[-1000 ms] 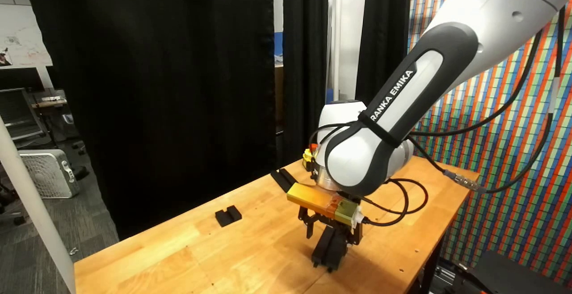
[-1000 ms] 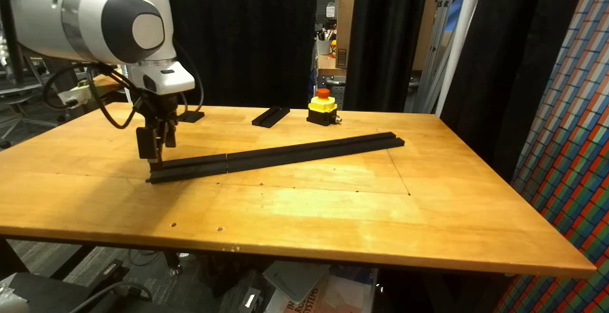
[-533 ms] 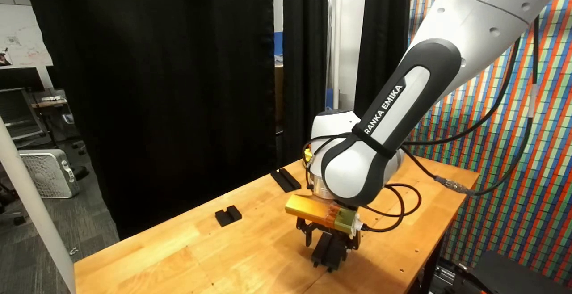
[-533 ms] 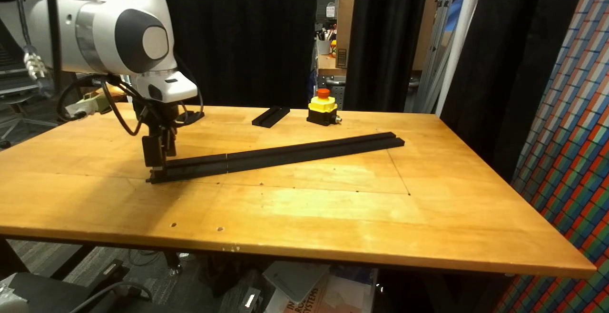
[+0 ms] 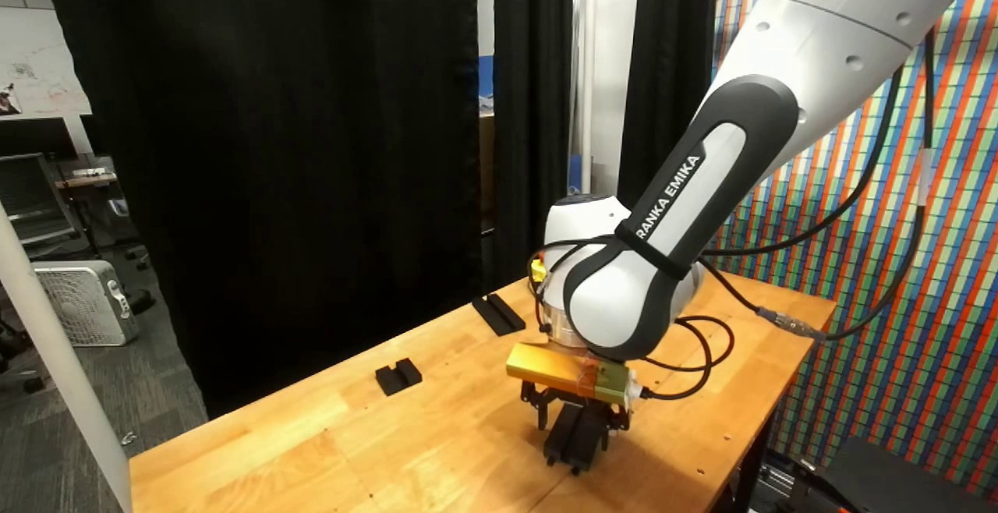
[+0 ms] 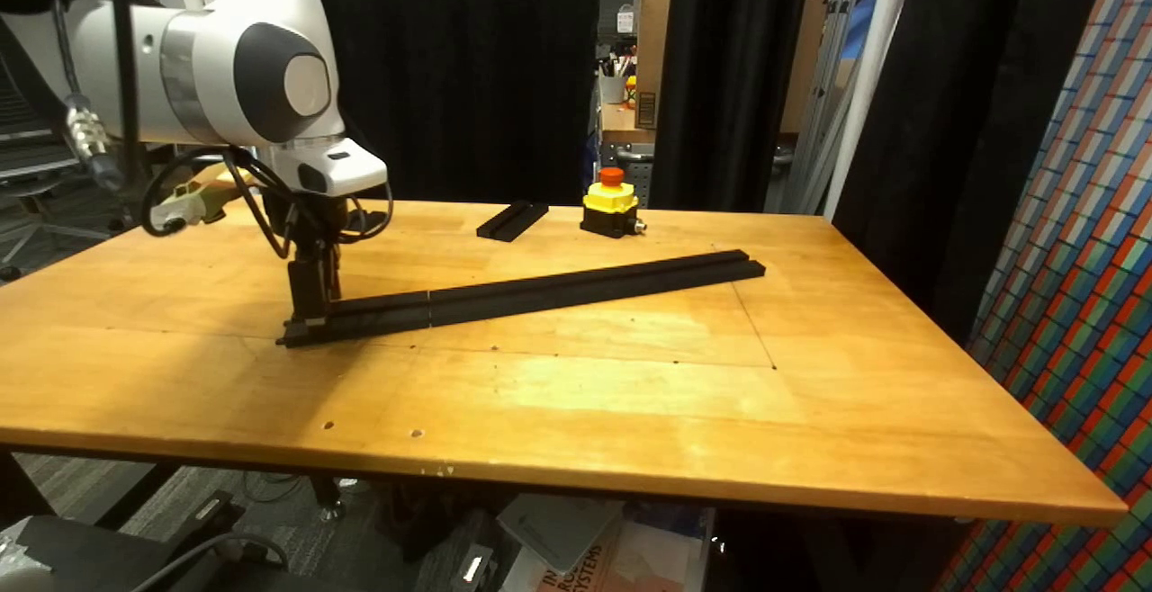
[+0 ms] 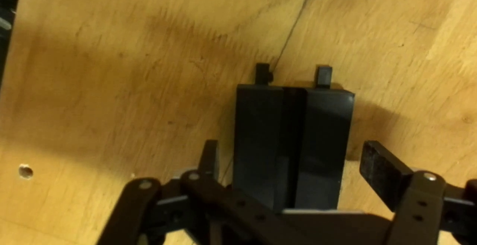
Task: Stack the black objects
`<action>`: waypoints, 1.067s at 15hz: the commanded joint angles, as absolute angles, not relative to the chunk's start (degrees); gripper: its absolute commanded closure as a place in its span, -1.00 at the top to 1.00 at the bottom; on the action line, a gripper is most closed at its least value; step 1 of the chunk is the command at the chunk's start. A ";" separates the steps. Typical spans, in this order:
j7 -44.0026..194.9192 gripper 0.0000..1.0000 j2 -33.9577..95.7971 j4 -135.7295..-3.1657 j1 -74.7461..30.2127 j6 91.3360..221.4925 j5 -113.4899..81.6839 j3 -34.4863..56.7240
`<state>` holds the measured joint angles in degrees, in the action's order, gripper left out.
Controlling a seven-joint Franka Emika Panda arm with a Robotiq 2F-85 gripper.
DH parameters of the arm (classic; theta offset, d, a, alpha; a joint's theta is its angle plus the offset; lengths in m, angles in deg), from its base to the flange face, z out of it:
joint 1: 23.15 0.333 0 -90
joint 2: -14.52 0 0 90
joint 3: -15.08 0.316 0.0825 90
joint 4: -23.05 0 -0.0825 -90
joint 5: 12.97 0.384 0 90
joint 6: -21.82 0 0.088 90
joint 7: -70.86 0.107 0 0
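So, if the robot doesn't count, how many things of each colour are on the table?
Black: 3 (long bar, counted as one despite its seam; medium slab; small slab)
Yellow with a red top: 1 (button box)
Total: 4

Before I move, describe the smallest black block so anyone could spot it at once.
In an exterior view, find the wooden table, then its edge by the black curtain. Near that edge lies the smallest black block, left of a grooved black slab. It is much stubbier than that slab.
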<state>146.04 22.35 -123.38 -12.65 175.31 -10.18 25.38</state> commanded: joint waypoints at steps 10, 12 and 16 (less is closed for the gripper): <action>148.44 -0.09 20.04 -124.70 -10.15 176.77 -13.62 23.63; 150.37 -0.09 19.59 -124.63 -9.15 176.36 -15.22 23.65; 152.98 -0.09 19.21 -123.47 -7.89 175.07 -17.92 24.15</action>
<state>150.25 21.32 -123.80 -9.38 176.31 -15.29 24.47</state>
